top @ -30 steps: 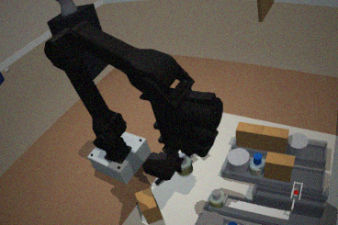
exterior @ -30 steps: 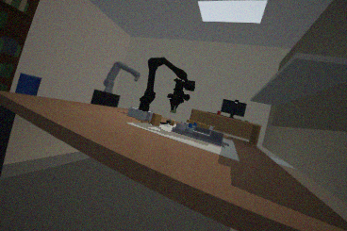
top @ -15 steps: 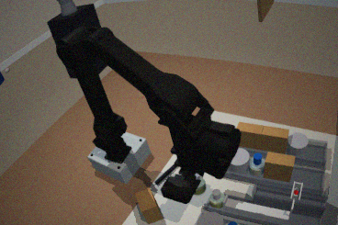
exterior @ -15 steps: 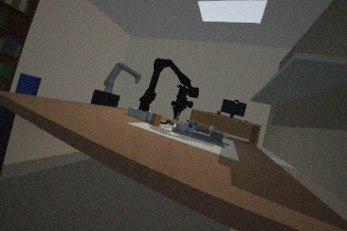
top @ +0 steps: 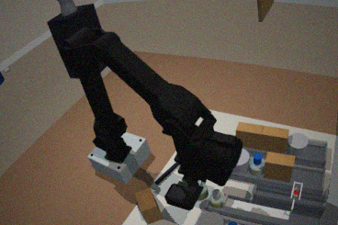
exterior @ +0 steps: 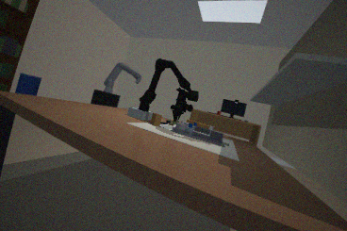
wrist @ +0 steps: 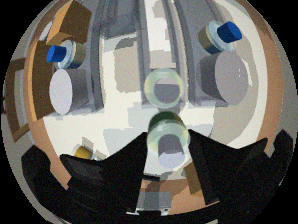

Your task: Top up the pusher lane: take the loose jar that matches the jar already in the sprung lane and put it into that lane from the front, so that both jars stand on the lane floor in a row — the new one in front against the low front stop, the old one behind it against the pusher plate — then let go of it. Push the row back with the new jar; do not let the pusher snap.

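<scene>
Since its fingers are closed on a clear, greenish jar w/ a pale grey top, the gripper is holding, not empty. Held jar = just in front of the sprung lane's front end, approx. in line w/ it; not in the lane. Can't tell if its base touches anything.

Matching clear, greenish lane jar stands at the front of the middle lane, near the held one; in the wrist view the two nearly meet, but contact can't be confirmed.

Grey plastic lane tray lies on a whitish mat on the brown desk. In one side lane: pale, round-faced cylinder, then a blue-capped jar behind it, w/ orange-brown boxes alongside & behind. Other side lane: grey round-faced cylinder in front, second blue-capped jar behind.

Loose orange-brown block sits near the black arm's pale grey base, well apart from the blue-capped jars.
</scene>
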### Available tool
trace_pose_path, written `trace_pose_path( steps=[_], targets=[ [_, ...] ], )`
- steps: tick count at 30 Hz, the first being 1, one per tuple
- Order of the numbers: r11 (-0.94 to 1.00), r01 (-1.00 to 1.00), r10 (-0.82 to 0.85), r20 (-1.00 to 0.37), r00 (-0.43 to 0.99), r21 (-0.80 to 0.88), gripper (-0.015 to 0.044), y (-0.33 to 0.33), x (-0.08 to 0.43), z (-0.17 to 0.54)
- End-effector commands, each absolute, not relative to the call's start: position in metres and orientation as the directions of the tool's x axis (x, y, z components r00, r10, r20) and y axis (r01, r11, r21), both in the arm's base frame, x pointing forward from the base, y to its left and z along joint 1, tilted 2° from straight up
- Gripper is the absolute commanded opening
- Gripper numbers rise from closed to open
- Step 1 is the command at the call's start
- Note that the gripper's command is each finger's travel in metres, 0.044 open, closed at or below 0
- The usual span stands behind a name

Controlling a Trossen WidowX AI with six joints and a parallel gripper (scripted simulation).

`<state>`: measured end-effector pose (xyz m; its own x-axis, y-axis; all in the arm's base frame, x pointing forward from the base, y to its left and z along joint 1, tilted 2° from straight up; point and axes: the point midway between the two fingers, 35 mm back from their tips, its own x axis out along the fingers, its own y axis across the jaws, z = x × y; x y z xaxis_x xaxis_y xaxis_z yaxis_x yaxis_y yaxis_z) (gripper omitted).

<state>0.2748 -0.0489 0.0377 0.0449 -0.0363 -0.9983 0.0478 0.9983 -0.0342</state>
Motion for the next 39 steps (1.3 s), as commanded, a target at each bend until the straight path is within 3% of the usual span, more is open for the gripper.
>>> trace_pose_path(
  steps=[1,39],
  targets=[
    [0.999,0.044,-0.032,-0.999,0.044,-0.030,0.0000,-0.048,0.276,0.036],
    [0.999,0.044,-0.032,-0.998,0.045,-0.030,0.0000,-0.049,0.291,0.036]
  ],
)
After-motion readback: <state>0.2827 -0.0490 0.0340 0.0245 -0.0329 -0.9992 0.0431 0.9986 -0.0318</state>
